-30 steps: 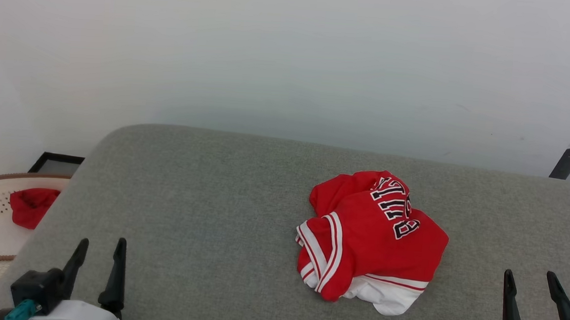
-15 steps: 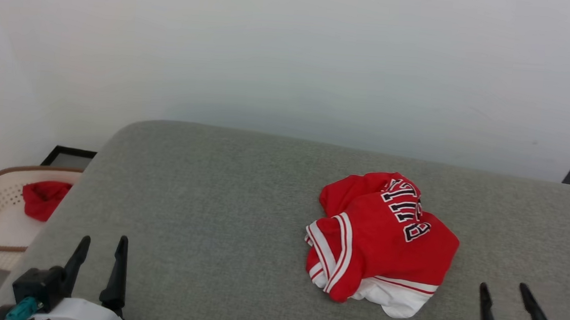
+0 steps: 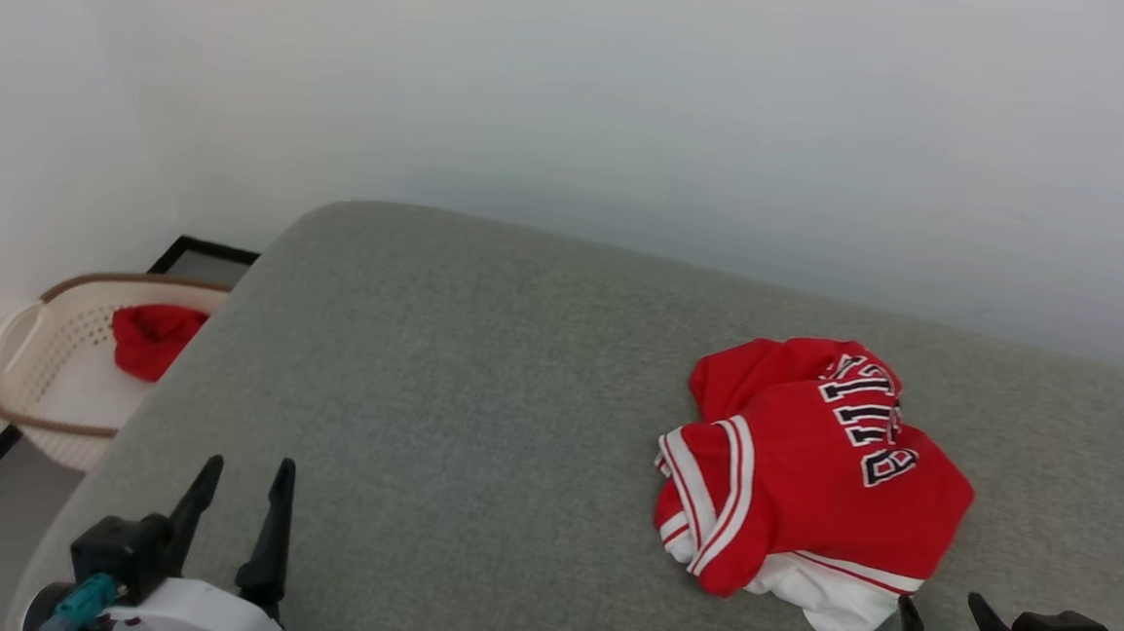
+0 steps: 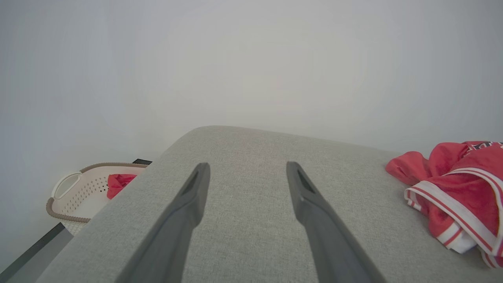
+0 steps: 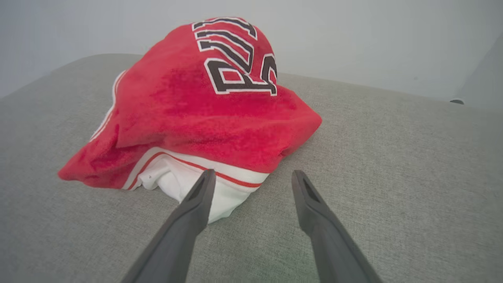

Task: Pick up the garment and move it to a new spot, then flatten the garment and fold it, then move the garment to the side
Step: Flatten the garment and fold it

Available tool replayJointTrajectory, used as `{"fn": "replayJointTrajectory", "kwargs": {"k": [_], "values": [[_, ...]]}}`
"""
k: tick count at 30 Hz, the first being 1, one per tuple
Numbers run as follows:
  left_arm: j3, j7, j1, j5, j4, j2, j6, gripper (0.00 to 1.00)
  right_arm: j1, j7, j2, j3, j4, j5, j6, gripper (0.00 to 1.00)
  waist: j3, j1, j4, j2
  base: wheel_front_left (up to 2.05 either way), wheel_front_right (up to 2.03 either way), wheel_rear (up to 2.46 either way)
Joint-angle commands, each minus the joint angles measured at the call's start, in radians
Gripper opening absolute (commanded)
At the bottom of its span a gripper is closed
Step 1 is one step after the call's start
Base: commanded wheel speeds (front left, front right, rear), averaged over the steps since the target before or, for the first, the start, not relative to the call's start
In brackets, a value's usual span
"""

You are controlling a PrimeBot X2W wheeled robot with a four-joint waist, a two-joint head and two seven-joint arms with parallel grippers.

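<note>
The garment (image 3: 806, 477) is a red jersey with striped trim and black block letters, lying crumpled on the right half of the grey padded table (image 3: 439, 415); the left wrist view has the garment (image 4: 459, 192) at its right edge. My right gripper (image 3: 939, 607) is open at the lower right, its fingertips just short of the jersey's white hem. In the right wrist view the garment (image 5: 204, 106) bulks close ahead of the right gripper (image 5: 251, 175), the left fingertip overlapping the white hem. My left gripper (image 3: 240, 471) stands open over bare table at the lower left, empty, as the left gripper (image 4: 245, 167) also appears.
A cream laundry basket (image 3: 42, 362) holding a small plain red cloth (image 3: 153, 337) sits on the floor left of the table. A pale wall runs behind the table. The table's rounded far-left corner (image 3: 334, 219) drops off toward the basket.
The head camera has turned left, shifting the whole scene rightward. My right gripper sits lower in the picture and nearer the jersey's hem. The jersey lies as before.
</note>
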Motion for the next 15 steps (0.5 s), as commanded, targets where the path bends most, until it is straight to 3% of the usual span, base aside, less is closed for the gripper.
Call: {"fn": "replayJointTrajectory", "kwargs": {"k": [1,15], "values": [[-0.003,0.003,-0.012,0.007,-0.003,-0.003,-0.004,1.00,-0.010,0.021,-0.006,0.002,0.002,0.014,0.000,1.00,0.025,0.0000,0.026,0.0000,0.00,0.00,0.00],[-0.047,-0.002,-0.082,0.007,-0.006,-0.046,-0.008,1.00,-0.074,0.246,0.006,-0.006,0.016,0.026,0.000,1.00,0.144,0.0000,0.099,0.0000,0.00,0.00,0.00]]}}
